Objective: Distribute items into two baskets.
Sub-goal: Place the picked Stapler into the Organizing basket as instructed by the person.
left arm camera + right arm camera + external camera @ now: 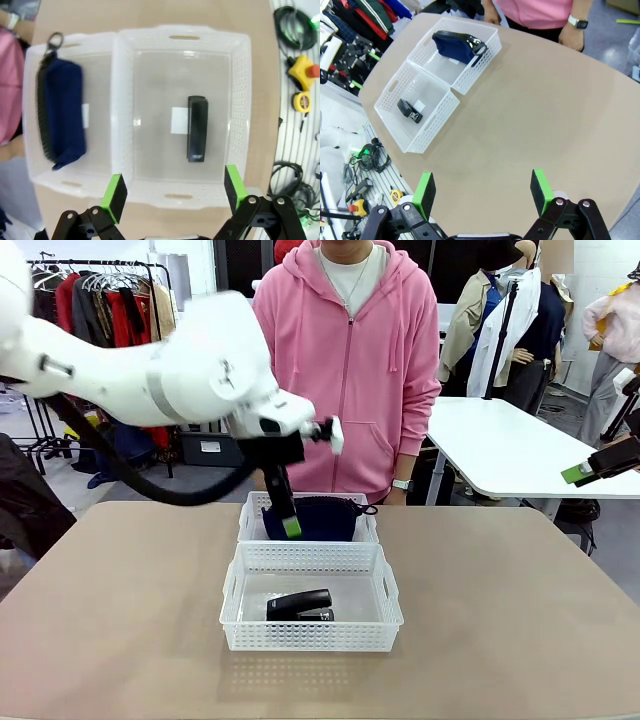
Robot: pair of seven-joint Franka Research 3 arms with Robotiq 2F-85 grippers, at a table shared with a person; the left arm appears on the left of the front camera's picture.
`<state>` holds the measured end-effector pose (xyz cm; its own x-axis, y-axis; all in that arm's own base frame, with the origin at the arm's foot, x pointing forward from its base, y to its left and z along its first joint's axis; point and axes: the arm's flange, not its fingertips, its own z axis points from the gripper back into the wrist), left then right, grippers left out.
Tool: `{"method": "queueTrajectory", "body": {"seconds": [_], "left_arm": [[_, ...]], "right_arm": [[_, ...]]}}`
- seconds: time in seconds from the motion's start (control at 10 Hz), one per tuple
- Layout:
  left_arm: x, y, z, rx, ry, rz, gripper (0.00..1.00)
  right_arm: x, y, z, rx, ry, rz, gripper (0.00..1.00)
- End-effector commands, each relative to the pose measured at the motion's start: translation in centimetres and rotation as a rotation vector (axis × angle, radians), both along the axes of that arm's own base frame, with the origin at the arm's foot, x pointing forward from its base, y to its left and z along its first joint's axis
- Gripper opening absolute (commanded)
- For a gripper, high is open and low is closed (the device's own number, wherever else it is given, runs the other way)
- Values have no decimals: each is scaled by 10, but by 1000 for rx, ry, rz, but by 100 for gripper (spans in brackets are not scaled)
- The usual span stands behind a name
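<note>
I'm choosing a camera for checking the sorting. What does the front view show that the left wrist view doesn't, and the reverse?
Front view alone: the left arm above the baskets, and the person's pink hoodie in full.

Left wrist view alone: its own open jaws straight above the near basket, plus cables and a yellow stop button beside the table.

Both: the stapler in the near basket and the navy pouch in the far basket.

- We see two white baskets, near one (311, 607) and far one (252, 523), lattice-hole walls
- Black stapler (299, 605)
- Dark navy pouch (320, 519), black zipper edge
- Tan table (500, 620)
- White arms, black grippers, left (172, 194) and right (483, 192), green pads
- Person's hoodie (350, 360) pink
</note>
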<state>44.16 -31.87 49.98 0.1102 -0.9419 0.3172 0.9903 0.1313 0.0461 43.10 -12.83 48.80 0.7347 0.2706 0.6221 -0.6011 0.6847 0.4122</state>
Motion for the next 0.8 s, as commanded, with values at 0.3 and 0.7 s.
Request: {"method": "queueTrajectory", "body": {"seconds": [0.3, 0.7], "left_arm": [[-63, 114, 56, -152, -64, 201, 100], [-141, 199, 68, -285, -201, 384, 100]], "right_arm": [[0, -1, 2, -3, 1, -2, 100], [0, -1, 2, -3, 1, -2, 100]]}}
